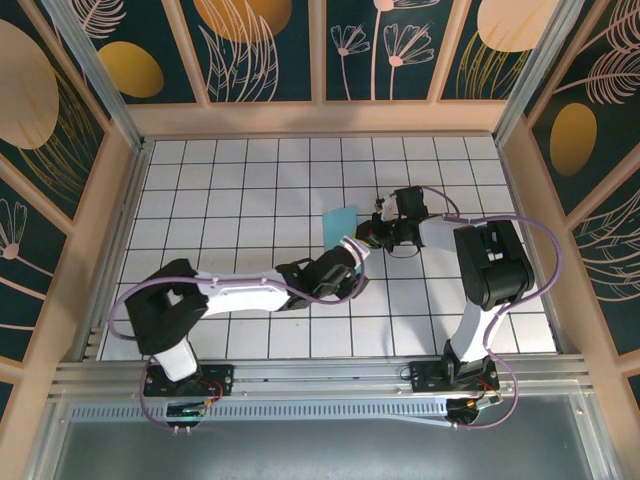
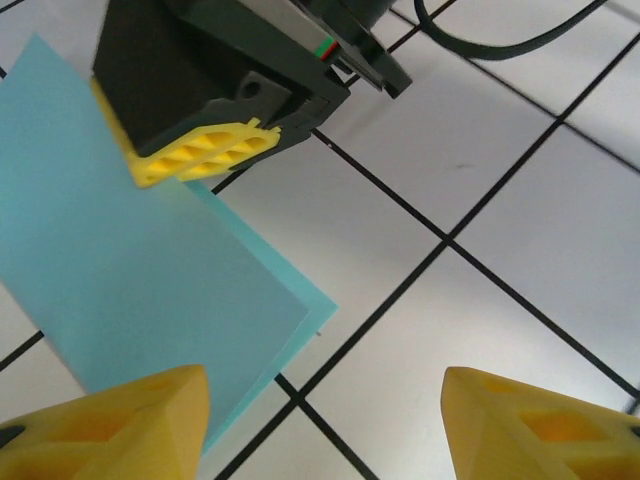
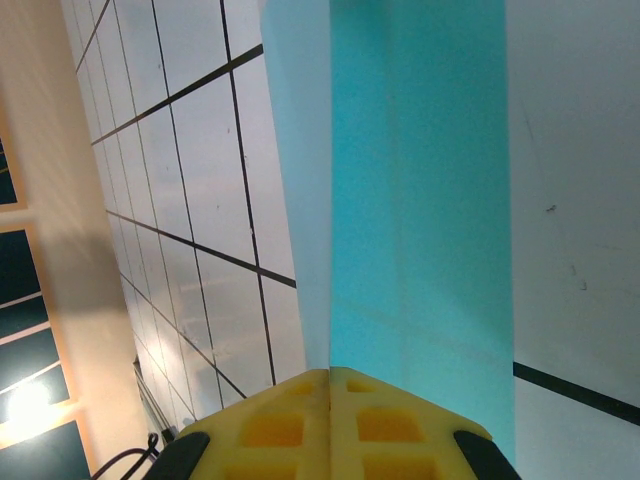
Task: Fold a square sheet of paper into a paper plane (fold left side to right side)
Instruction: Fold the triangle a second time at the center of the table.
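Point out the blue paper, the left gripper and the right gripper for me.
blue paper (image 2: 130,290), left wrist view, middle of its upper face
left gripper (image 2: 322,400), left wrist view, midway between its yellow fingertips
right gripper (image 3: 330,378), right wrist view, seam between its closed fingertips

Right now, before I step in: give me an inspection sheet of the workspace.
Surface: white table with a black-line grid, a few faint marks.
Job's things: thin turquoise-blue square sheet of paper, folded, with two layers showing at its lower edge; not yet a plane.
Clutter: nothing seen.
Grippers: left gripper is open beside the sheet and grips nothing. Right gripper is shut on the sheet's edge.
Cables: purple cables loop along both arms, off the paper.
Surroundings: wood-framed dark floral wall panels on three sides; aluminium rail at the near edge.
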### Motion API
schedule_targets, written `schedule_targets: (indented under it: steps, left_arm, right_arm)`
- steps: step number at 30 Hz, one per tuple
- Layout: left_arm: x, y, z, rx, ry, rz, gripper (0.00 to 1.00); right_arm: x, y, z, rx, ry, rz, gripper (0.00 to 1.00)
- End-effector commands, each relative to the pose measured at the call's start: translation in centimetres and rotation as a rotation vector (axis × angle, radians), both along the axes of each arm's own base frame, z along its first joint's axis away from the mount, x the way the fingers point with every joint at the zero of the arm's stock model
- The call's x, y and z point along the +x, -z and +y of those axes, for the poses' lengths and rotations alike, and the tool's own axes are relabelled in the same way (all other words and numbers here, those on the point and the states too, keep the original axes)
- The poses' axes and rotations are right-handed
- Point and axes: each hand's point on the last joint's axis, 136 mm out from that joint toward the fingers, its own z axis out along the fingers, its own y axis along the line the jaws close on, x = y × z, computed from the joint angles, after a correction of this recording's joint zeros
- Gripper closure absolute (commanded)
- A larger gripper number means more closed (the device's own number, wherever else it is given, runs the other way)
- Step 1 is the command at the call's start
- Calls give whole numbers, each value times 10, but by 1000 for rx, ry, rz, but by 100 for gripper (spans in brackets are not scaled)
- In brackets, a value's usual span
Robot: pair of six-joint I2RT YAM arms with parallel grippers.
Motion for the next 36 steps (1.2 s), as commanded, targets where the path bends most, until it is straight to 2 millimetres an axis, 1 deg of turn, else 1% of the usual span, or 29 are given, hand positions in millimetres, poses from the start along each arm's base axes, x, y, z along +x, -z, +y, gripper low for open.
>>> schedule_targets:
  steps: [1, 3, 6, 9, 14, 15, 17, 22, 26, 28, 32, 36]
  left_arm:
    - [16, 12, 7, 178, -58, -98, 37]
    - [22, 15, 5, 219, -77, -121, 36]
    - [31, 20, 7, 276, -117, -153, 35]
    - [36, 22, 7, 294, -141, -168, 34]
    - [39, 25, 10, 294, -180, -173, 38]
    - [40, 25, 11, 294, -187, -174, 40]
    - [40, 24, 11, 287, -197, -174, 49]
    - [41, 21, 6, 254, -204, -163, 73]
    - [37, 20, 0, 218, -188, -143, 85]
    - [36, 19, -4, 200, -179, -134, 92]
    - [34, 17, -10, 166, -162, -112, 100]
    - [30, 17, -15, 125, -145, -65, 100]
  right_arm:
    - [-2, -5, 0, 9, 2, 2, 100]
    - [-3, -4, 0, 10, 1, 4, 100]
    - [-3, -3, 1, 13, -2, 5, 100]
    - [-3, -2, 1, 12, -2, 4, 100]
    - [-4, -1, 1, 11, -4, 5, 100]
    - [-4, -1, 1, 11, -4, 5, 100]
    - [-4, 0, 1, 11, -4, 7, 100]
    - [-3, 2, 0, -3, -2, 4, 100]
    - [-2, 2, 0, -2, -1, 0, 100]
    - [0, 0, 0, 6, -5, -6, 98]
    - [8, -11, 0, 14, -4, -42, 88]
    - [25, -36, -11, 4, 36, -134, 73]
